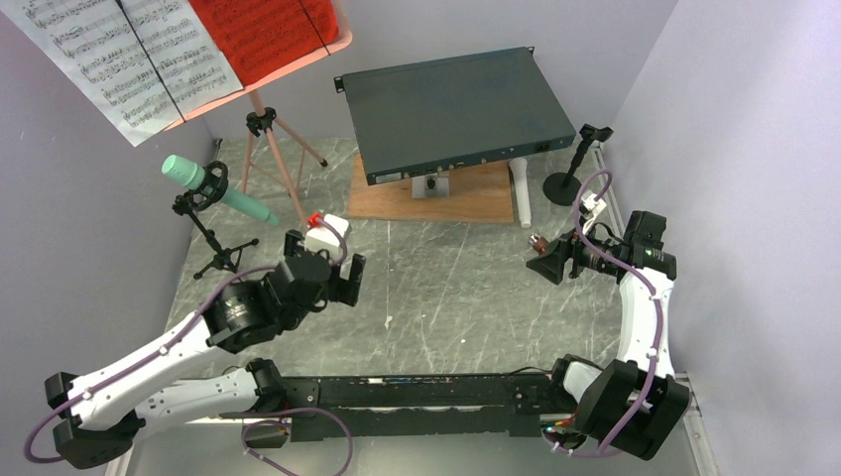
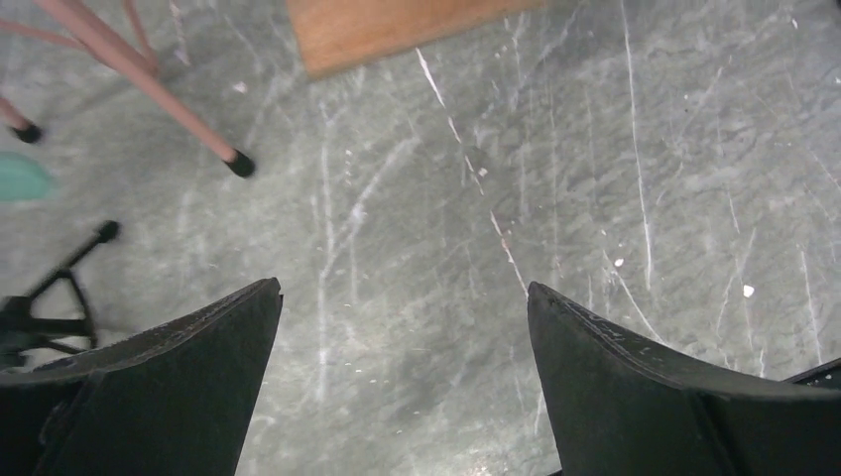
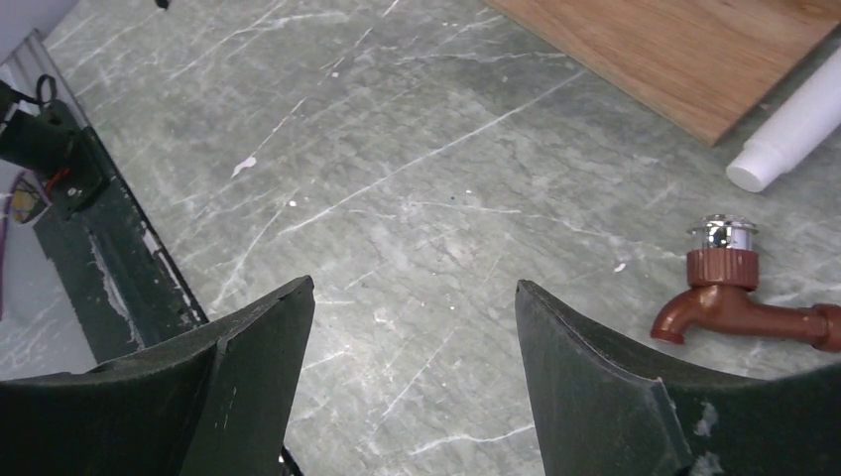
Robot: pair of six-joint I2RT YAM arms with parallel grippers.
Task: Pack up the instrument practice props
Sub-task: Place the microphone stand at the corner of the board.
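Observation:
The salmon-pink music stand (image 1: 266, 121) rises at the back left, carrying white sheet music (image 1: 129, 55) and a red page (image 1: 263, 30); one of its legs (image 2: 149, 84) shows in the left wrist view. A mint tube (image 1: 213, 186) sits clipped in a small black tripod holder (image 1: 213, 243). The round-based black mic stand (image 1: 570, 178) is at the back right, and a white tube (image 3: 793, 129) lies by the wooden board. My left gripper (image 1: 327, 260) (image 2: 404, 288) hangs open over bare table. My right gripper (image 1: 550, 263) (image 3: 414, 284) is open too, holding nothing.
A dark grey rack box (image 1: 456, 109) rests raised above a wooden board (image 1: 436, 193) at the back centre. A small brown tap (image 3: 729, 297) lies on the table just behind my right fingers. Grey walls close in on both sides.

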